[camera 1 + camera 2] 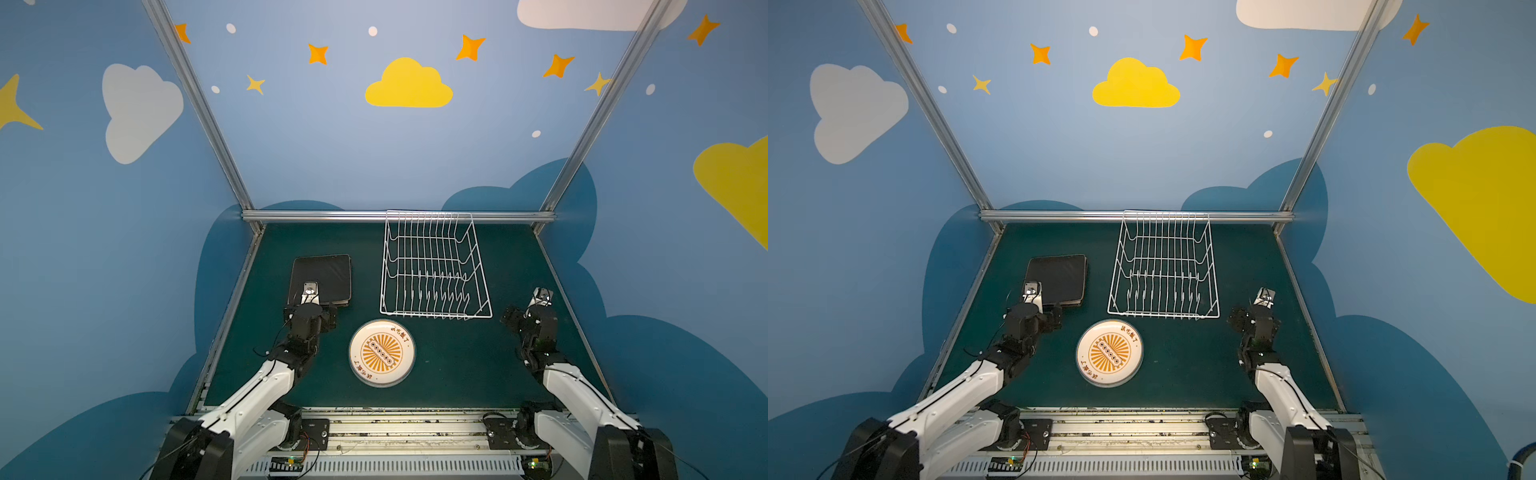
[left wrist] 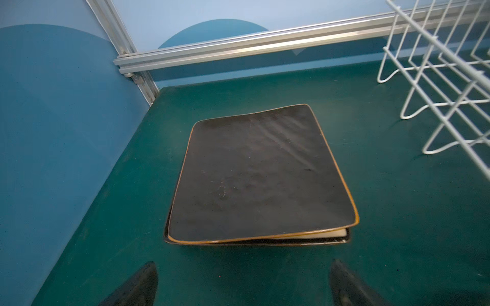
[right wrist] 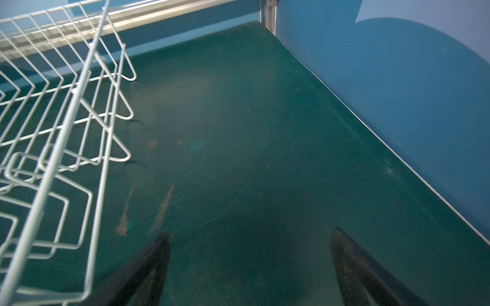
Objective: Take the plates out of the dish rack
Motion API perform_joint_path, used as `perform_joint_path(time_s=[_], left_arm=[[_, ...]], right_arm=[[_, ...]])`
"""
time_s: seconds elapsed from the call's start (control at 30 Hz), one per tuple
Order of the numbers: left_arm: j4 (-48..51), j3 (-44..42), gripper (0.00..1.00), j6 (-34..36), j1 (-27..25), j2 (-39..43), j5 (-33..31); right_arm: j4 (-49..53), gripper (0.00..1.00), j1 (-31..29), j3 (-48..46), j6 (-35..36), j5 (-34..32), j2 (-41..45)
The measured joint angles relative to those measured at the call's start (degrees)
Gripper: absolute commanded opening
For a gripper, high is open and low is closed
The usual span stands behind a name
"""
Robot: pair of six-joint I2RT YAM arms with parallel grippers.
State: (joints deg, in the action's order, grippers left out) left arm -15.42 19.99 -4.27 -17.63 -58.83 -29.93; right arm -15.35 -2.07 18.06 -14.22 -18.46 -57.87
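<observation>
dim even light, bowed edges, faint sheen on square plate (image 2: 262,172)

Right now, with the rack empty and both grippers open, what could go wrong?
The top square plate lies skewed on its stack, one corner lifted, with the open left gripper just short of it; a nudge could slide it off. The open right gripper hangs close beside the dish rack and could snag a wire. The round plate lies between the arms, where a crossing sweep might hit it.

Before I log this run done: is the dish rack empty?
Empty: the dish rack shows only bare wires; square plates and a round plate lie outside.
</observation>
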Motion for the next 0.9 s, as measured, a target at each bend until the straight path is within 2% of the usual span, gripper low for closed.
perform_joint_path(time_s=[0.27,0.37,0.57,0.73,0.9], left_arm=[[-14.6,-0.4,0.99,-0.7,6.0,-13.4,0.9],[-15.9,0.2,0.99,-1.0,6.8,-16.2,2.5],[-15.9,2.4,0.99,-1.1,9.1,-17.3,7.9],[-18.8,1.6,0.99,2.3,10.1,-16.4,10.1],[-23.7,-0.3,0.99,3.0,15.0,-17.6,12.7]], right_arm=[[-7.8,0.93,1.6,1.9,1.2,3.1,-11.2],[-11.3,0.93,2.5,2.6,1.9,5.5,-14.9],[-11.9,0.93,3.0,5.5,3.2,9.6,-18.1],[-14.3,0.93,3.0,6.1,4.7,13.2,-20.0],[-13.0,0.93,2.1,8.3,5.8,14.4,-24.7]])
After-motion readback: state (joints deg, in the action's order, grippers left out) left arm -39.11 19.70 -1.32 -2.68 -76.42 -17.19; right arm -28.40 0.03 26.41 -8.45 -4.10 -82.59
